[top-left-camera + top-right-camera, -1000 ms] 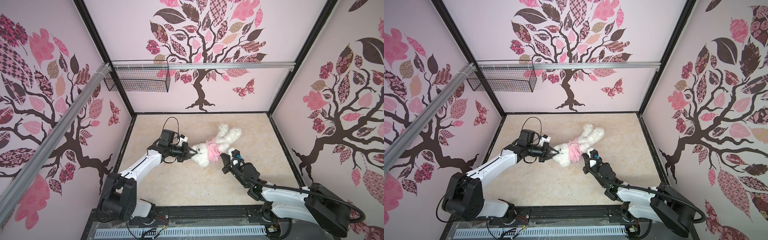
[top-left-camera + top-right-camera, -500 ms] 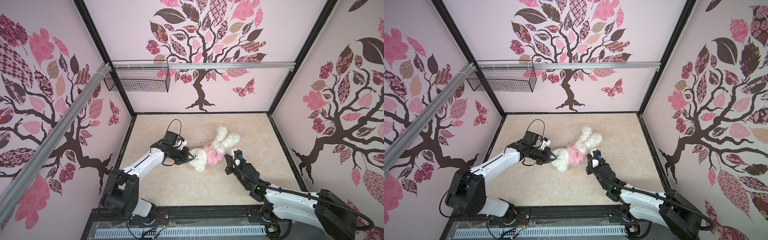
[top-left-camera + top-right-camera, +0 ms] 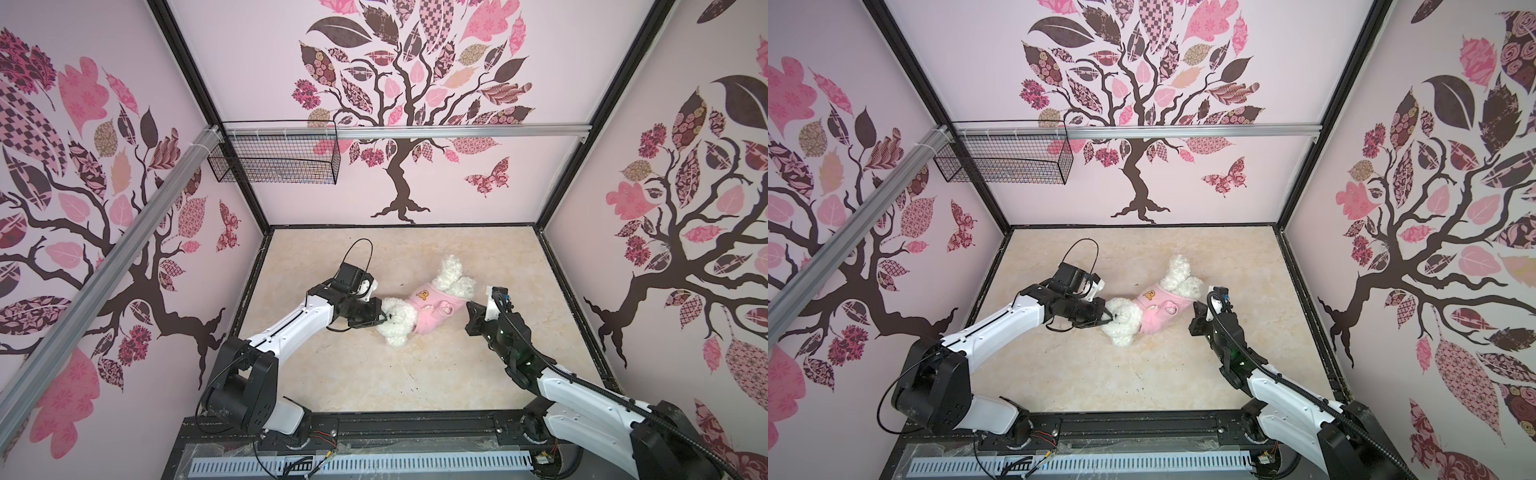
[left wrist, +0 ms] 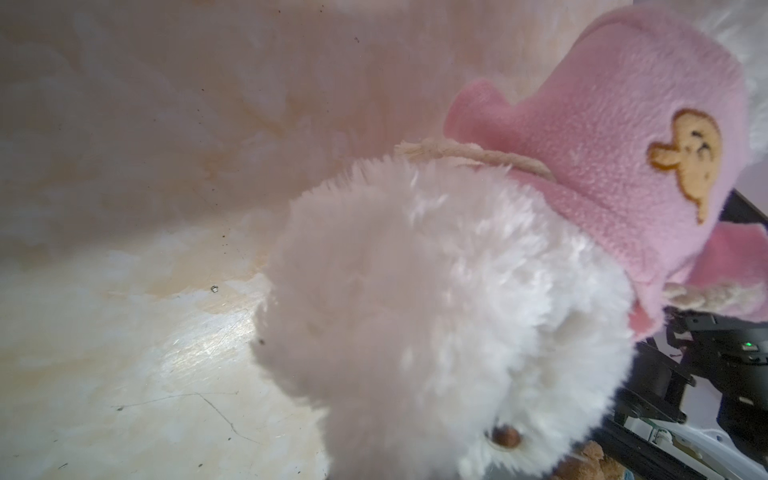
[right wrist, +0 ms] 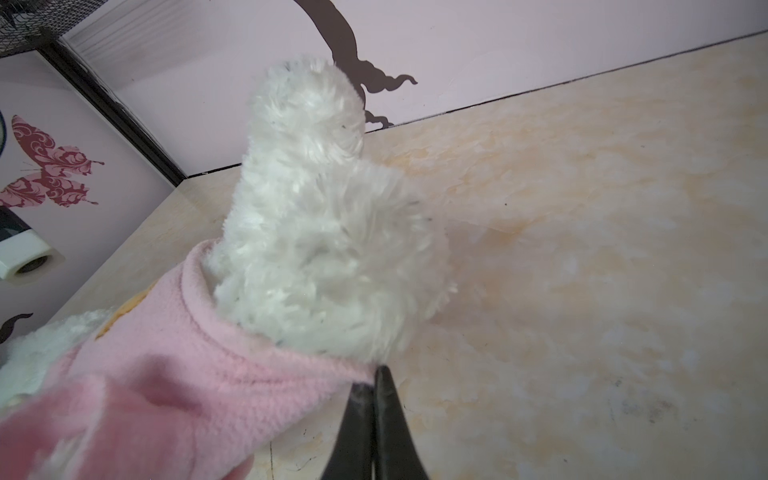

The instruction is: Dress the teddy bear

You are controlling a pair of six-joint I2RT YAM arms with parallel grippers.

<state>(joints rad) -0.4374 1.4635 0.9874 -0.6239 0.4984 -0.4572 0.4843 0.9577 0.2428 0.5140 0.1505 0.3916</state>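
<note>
On tan table (image 3: 374, 374) w/ pink tree walls (image 3: 291, 199), my L gripper (image 3: 384, 318) pinches teddy bear (image 3: 397, 330) tight, R gripper (image 5: 376, 376) pinches its pink shirt (image 3: 432, 309).

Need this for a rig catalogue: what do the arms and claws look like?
The left arm and right arm have white link shells and black joints. The left claw and right claw are black; the right's fingers taper to points. A thin black cable loop rises behind the left claw; a ribbed black hose runs along the right arm.
</note>
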